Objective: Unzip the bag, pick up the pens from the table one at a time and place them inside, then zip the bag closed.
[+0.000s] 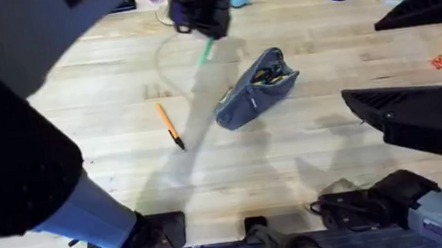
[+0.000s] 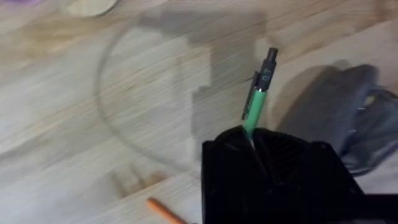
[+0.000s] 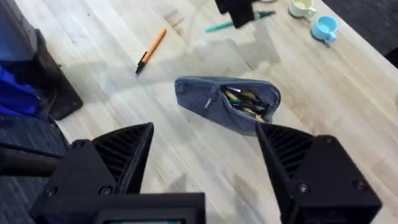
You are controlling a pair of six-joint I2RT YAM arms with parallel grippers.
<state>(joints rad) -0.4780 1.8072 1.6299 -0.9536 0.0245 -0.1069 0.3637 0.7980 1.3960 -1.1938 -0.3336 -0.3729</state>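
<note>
Left gripper (image 1: 206,27) pinches green pen (image 1: 205,51) above bench (image 1: 102,104), beside open grey pouch (image 1: 255,91). Right gripper (image 3: 205,149) spread, idle. Risk: pen tilts, snags pouch rim, drops. Orange pen (image 1: 170,125) remains on bench.

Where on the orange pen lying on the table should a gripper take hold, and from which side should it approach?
Grip the orange pen around the middle of its barrel, coming straight down from above with the fingers set across its length. It lies flat on the wooden table, apart from the grey pouch, so both long sides are free. Its black tip is probably too narrow to grip securely.
</note>
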